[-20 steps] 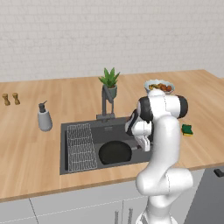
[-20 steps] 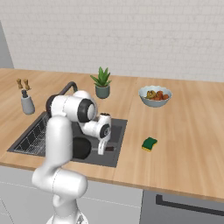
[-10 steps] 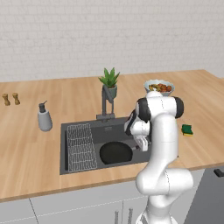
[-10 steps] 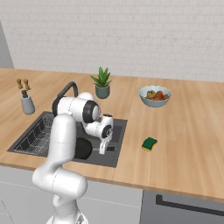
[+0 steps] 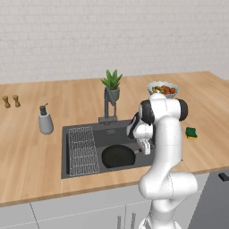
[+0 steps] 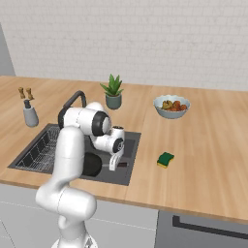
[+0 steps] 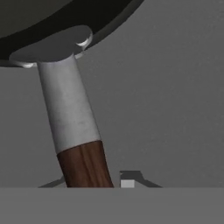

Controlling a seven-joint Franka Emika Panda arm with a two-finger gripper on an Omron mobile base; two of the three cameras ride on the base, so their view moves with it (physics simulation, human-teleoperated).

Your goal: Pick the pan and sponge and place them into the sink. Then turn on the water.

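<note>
Fingers: the two small dark fingers (image 7: 127, 180) of the gripper (image 6: 114, 164) look clenched on the brown wooden handle (image 7: 85, 165) of the round black frying pan (image 5: 117, 156).
Pan: it sits low in the big dark grey sink (image 5: 114, 133), next to the wire grid rack (image 5: 82, 150). I cannot tell if it is touching the bottom.
Sponge: the small green and yellow sponge (image 5: 191, 133) lies on the wooden counter (image 5: 27, 152), to the right of the sink and well apart from the gripper.
Step now: I think it is putting the pan down in the sink.
How to do it well: lower the pan until it lies flat. Then let go gently, so the handle does not tip. Lift the gripper straight up, away from the sink wall.
Next: get the sponge, then push the lever on the tall dark grey faucet (image 5: 107, 105).
Count: one pan, one sponge, one sink, one faucet, one rack.
Count of other things: one bowl of food (image 5: 162, 89), one green plant in a pot (image 5: 112, 83), one grey soap bottle (image 5: 44, 121), two little brown shakers (image 5: 11, 101).
</note>
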